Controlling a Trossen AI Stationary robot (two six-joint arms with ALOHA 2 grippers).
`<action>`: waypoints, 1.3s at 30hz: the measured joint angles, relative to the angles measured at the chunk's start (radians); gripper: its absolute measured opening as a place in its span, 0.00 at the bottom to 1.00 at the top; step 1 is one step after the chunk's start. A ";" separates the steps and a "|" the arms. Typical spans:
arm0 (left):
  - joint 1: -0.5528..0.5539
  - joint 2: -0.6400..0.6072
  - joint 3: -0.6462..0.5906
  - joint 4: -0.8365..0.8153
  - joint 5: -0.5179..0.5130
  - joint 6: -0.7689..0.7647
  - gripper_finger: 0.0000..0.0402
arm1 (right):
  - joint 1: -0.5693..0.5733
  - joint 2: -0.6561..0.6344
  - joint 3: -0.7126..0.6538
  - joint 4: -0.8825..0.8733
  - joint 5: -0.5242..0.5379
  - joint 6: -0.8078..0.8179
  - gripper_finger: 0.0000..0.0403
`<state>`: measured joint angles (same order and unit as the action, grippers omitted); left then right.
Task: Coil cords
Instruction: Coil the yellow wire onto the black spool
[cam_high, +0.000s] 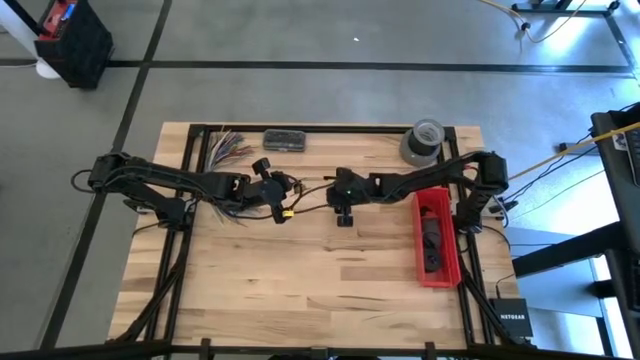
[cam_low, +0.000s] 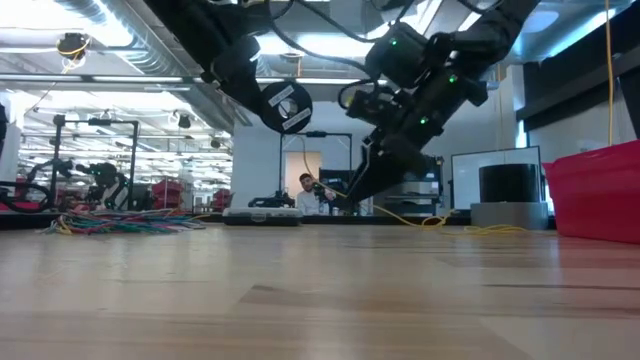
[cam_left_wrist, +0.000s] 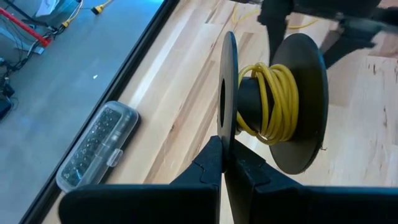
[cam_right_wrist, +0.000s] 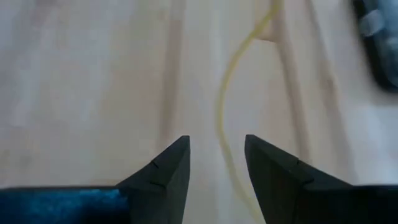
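we are in the winding step. the left gripper (cam_left_wrist: 227, 165) is clamped on one flange of the black spool (cam_left_wrist: 273, 106), holding it above the table (cam_high: 300, 290). several turns of the yellow cord (cam_left_wrist: 277, 99) already sit on the spool's core. the free length of cord runs from the spool out across the table, toward the right gripper (cam_right_wrist: 216, 158). that gripper hovers just beside the spool, jaws apart, with the cord passing between its fingertips and nothing held. next, we judge the right gripper must close on the cord near the spool and carry it around the core without slack.
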<state>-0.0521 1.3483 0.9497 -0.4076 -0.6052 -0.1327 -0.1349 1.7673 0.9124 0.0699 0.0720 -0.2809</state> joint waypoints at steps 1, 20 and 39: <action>0.000 0.000 0.000 -0.001 0.000 0.000 0.00 | -0.001 0.005 0.000 0.005 0.016 -0.016 0.39; 0.000 0.000 0.000 -0.005 0.000 -0.047 0.00 | -0.017 -0.117 0.000 -0.045 0.204 -0.051 0.02; 0.114 0.118 -0.002 0.160 0.004 -0.096 0.00 | -0.027 -0.261 0.001 0.157 -0.093 0.323 0.01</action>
<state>0.0615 1.4662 0.9482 -0.2480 -0.6014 -0.2292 -0.1622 1.5059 0.9134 0.2274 -0.0214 0.0417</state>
